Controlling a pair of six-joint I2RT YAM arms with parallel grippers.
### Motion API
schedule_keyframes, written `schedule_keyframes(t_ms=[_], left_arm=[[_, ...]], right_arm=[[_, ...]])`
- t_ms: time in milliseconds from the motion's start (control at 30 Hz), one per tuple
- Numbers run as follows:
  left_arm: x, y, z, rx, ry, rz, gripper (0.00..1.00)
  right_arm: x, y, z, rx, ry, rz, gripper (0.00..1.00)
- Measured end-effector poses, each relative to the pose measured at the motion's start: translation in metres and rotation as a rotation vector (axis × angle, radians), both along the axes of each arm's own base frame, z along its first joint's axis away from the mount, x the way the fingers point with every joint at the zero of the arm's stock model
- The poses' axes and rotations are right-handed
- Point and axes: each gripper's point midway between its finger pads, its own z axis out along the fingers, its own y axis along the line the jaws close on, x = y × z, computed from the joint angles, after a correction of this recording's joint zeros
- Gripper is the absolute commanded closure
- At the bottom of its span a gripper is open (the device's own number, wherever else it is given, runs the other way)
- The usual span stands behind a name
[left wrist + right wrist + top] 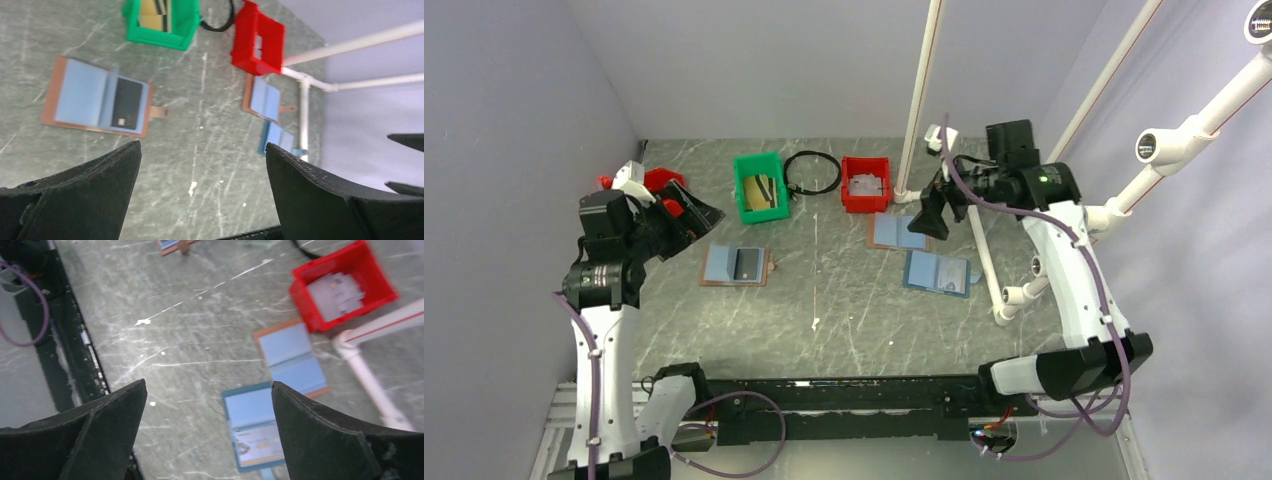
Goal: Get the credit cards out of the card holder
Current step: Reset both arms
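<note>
Top external view: a grey marbled table [844, 310] with both arms raised above it; every place below is given from the green bin [746, 196].
Left gripper [202, 195]: claw spread wide, nothing between the fingers, nothing touched; it hangs above the table left of the green bin and on its near side.
Right gripper [207, 435]: claw also spread wide and gripping nothing; it hangs well to the right of the green bin, over the holders on that side.
Card holder [80, 95]: lies open and flat on the table just on the near side of the green bin, reddish-brown cover down, pale blue pages up, its tab pointing right.
Dark card [126, 103]: sits in the holder's right-hand page, the page nearer the tab; pale lettering shows at one corner, too small to read.
Green bin contents: flat gold and dark pieces; I cannot tell how many.
Cable loop [812, 172]: black, just right of the green bin.
Red bin [305, 305]: right of the green bin beyond the loop, with pale flat pieces inside.
Second brown holder [292, 347]: open, blue pages up, right of the green bin and nearer, touching or just beside the red bin.
Blue-covered holder [252, 432]: farther right again and nearer, open, a pale printed card in one page.
White pipes [919, 90]: stand right of the red bin.
</note>
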Motion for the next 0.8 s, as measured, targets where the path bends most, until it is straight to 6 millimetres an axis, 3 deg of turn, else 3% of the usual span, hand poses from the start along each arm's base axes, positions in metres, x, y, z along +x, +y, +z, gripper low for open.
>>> schedule_keyframes(t_ms=[133, 300, 633, 800], left_arm=[[-0.010, -0.012, 0.040, -0.041, -0.057, -0.042, 0.00], [-0.019, -0.020, 0.082, -0.055, -0.126, -0.080, 0.01], [-0.036, -0.023, 0.074, -0.075, -0.064, -0.073, 0.01], [-0.041, -0.023, 0.081, -0.071, -0.073, -0.070, 0.00]], right_arm=[[-0.002, -0.012, 0.033, 0.033, -0.085, -0.035, 0.00], [-0.014, -0.014, 0.051, 0.068, -0.090, -0.105, 0.00], [-0.031, -0.026, 0.068, 0.102, -0.129, -0.177, 0.00], [-0.029, -0.026, 0.071, 0.133, -0.100, -0.210, 0.00]])
